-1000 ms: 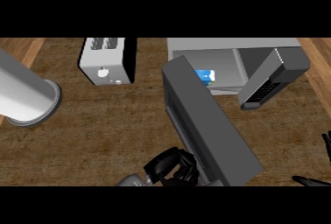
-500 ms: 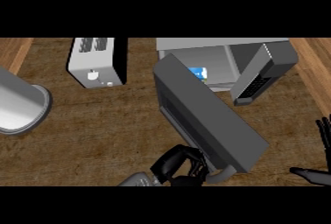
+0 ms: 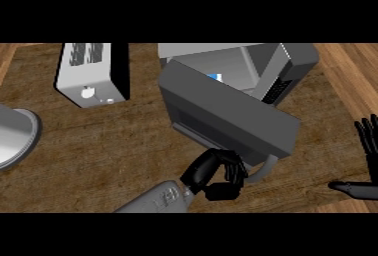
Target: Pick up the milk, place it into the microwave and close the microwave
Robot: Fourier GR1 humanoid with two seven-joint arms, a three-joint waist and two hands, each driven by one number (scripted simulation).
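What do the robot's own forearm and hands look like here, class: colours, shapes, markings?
The left hand is glossy black with rounded, jointed fingers, on a smooth light grey forearm bearing faint embossed markings. The right hand is also black, with slim fingers; its forearm is out of view. No cables show.

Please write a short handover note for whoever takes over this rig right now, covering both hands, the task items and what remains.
Left hand: fingers curled, at the outer edge of the microwave door, by its handle; contact cannot be confirmed.
Right hand: open, fingers up, resting at the right edge of the view.
Milk: a small blue and white part shows inside the microwave, behind the door.
Done: milk is in the microwave.
Left: the door is partly open; push it fully shut.
Also on the counter: toaster.
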